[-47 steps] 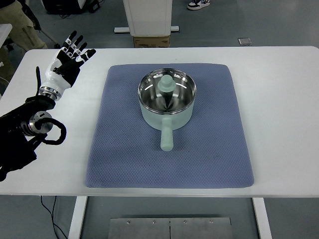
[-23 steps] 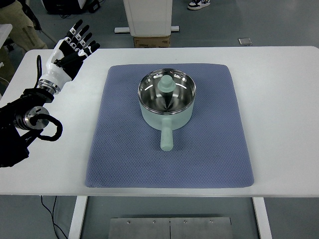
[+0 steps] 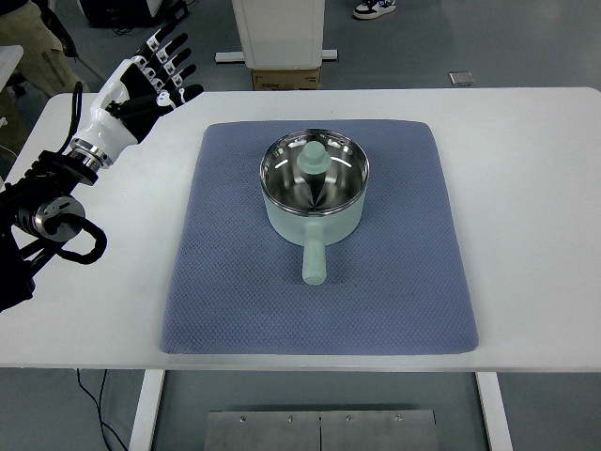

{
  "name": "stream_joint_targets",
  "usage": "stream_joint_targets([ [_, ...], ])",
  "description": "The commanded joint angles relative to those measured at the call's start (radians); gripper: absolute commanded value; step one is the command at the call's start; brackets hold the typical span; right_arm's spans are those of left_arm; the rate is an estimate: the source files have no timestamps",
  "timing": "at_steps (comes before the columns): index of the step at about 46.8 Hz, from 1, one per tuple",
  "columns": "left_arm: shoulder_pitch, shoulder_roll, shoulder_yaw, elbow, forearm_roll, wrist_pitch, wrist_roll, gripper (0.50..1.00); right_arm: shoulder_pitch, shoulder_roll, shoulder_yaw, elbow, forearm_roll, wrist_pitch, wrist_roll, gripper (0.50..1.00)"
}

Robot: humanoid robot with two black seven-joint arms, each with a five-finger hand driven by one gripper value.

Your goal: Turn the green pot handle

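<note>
The left hand (image 3: pixel 141 80) has climbed toward the desk's far left corner, fingers (image 3: pixel 174 58) spread and empty, so it should swing across to grip the green pot (image 3: pixel 315 193)'s handle (image 3: pixel 315 258) mid-desk on the mat (image 3: pixel 225 282).

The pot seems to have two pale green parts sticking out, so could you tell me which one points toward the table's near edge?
The long handle, jutting from the pot's front wall over the blue mat; the knob sits on the pot's clear lid.
</note>
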Motion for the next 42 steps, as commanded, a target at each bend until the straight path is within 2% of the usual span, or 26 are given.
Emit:
stream_joint_targets([
  [1, -0.005, 0.017, -0.001, -0.032, 0.029, -0.001, 0.001, 1.0, 0.0, 0.0, 0.0, 0.0, 0.0, 0.0, 0.0, 1.0],
  [19, -0.034, 0.083, -0.001, -0.157, 0.141, -0.015, 0.001, 1.0, 0.0, 0.0, 0.0, 0.0, 0.0, -0.001, 0.0, 1.0],
  [25, -0.047, 0.089, -0.001, -0.186, 0.17, -0.019, 0.001, 1.0, 0.0, 0.0, -0.001, 0.0, 0.0, 0.0, 0.0, 1.0],
  [33, -0.065, 0.092, 0.0, -0.213, 0.202, -0.057, 0.001, 1.0, 0.0, 0.0, -0.001, 0.0, 0.0, 0.0, 0.0, 1.0],
  [42, -0.07, 0.094, 0.002, -0.244, 0.254, -0.064, 0.001, 1.0, 0.0, 0.0, 0.0, 0.0, 0.0, 0.0, 0.0, 1.0],
])
